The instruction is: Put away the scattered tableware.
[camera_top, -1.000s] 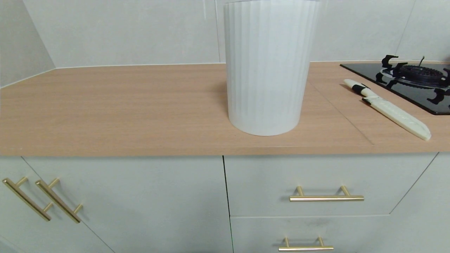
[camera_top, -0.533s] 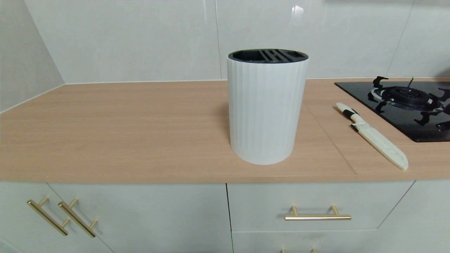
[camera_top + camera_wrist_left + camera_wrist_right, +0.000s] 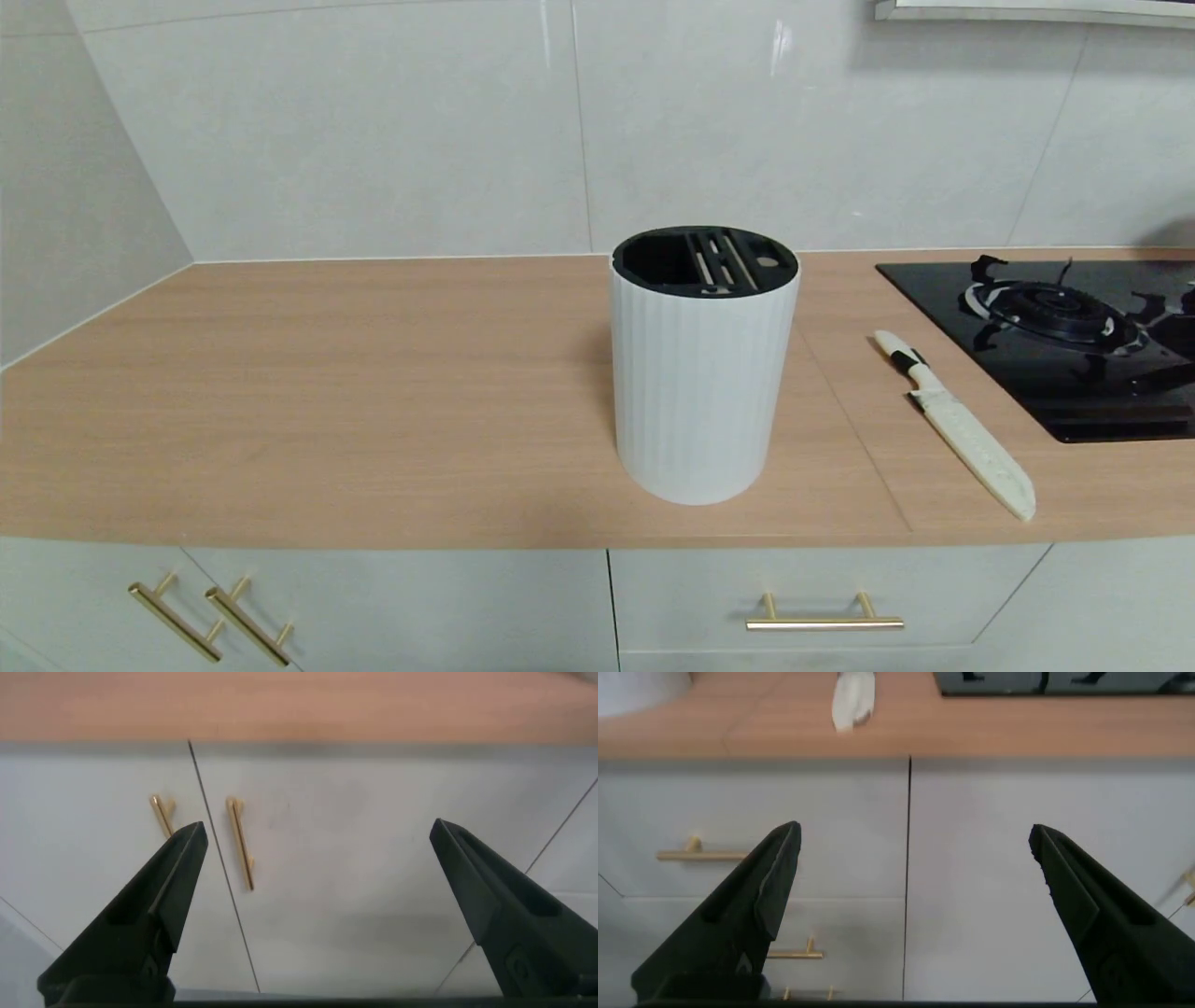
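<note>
Your left gripper [image 3: 318, 826] stands wide open and empty, facing the pale cabinet doors [image 3: 355, 887] below the wooden countertop [image 3: 327, 392]. Mid-counter you have the white ribbed cylindrical knife holder [image 3: 695, 401], upright. The cream-bladed knife [image 3: 962, 434] lies flat to its right, apart from it, beside the black gas hob [image 3: 1055, 392]. Your right gripper [image 3: 912, 829] is likewise wide open, holding nothing.
</note>
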